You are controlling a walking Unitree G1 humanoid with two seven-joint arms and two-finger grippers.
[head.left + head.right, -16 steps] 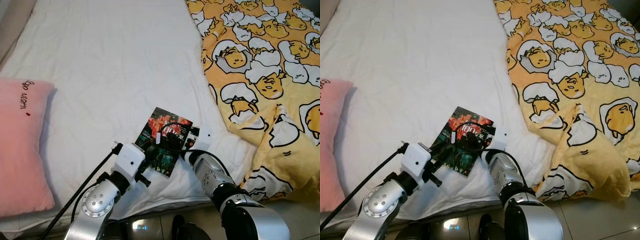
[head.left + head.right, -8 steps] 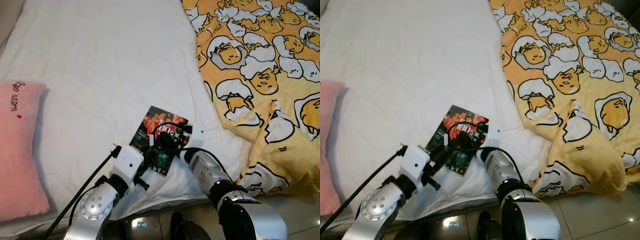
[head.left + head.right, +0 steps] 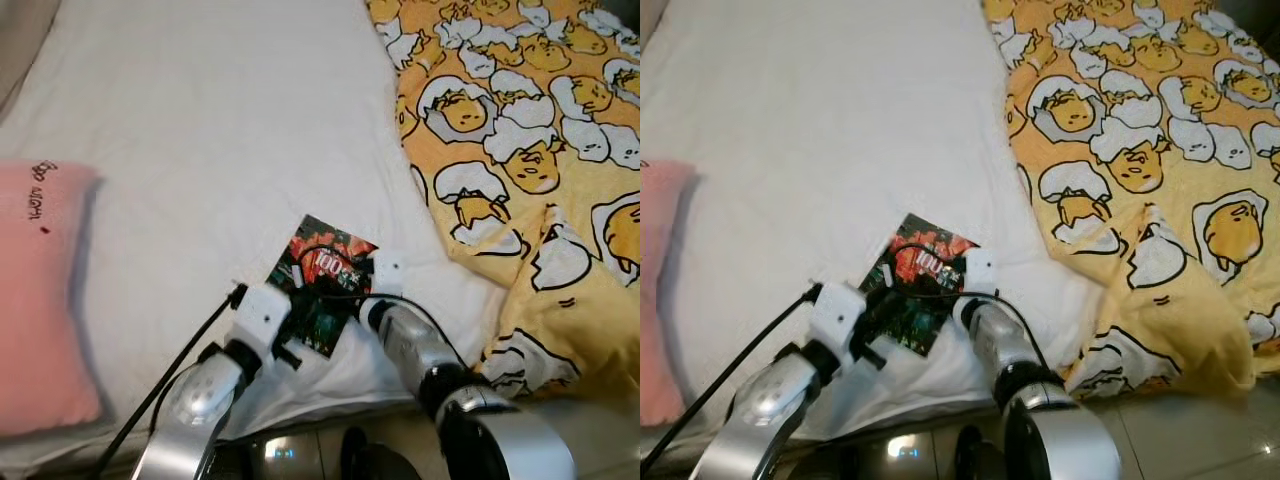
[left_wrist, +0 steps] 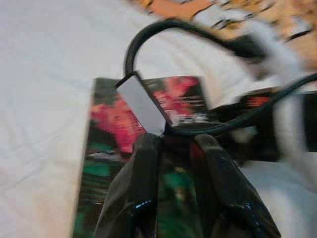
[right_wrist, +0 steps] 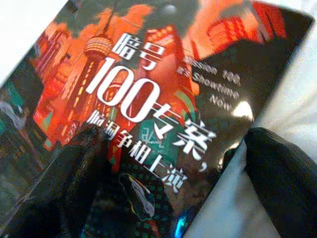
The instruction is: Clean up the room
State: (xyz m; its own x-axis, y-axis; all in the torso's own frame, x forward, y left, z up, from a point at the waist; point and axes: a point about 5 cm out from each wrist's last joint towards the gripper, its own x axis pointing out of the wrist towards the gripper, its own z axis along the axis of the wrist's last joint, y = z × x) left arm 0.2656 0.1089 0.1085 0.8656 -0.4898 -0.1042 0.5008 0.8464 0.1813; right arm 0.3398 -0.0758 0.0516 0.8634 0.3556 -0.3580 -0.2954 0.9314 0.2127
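Straddling the book (image 5: 148,114), right hand (image 5: 168,193) spread.

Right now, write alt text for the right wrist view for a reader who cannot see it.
A glossy book cover printed with a red city skyline and large white "100" lettering lies on a white sheet. The right tool has its two black fingers spread open, one over the cover, one beside its edge.

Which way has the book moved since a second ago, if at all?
No. The book keeps its spot between the pink pillow and yellow blanket; the camera shifted.
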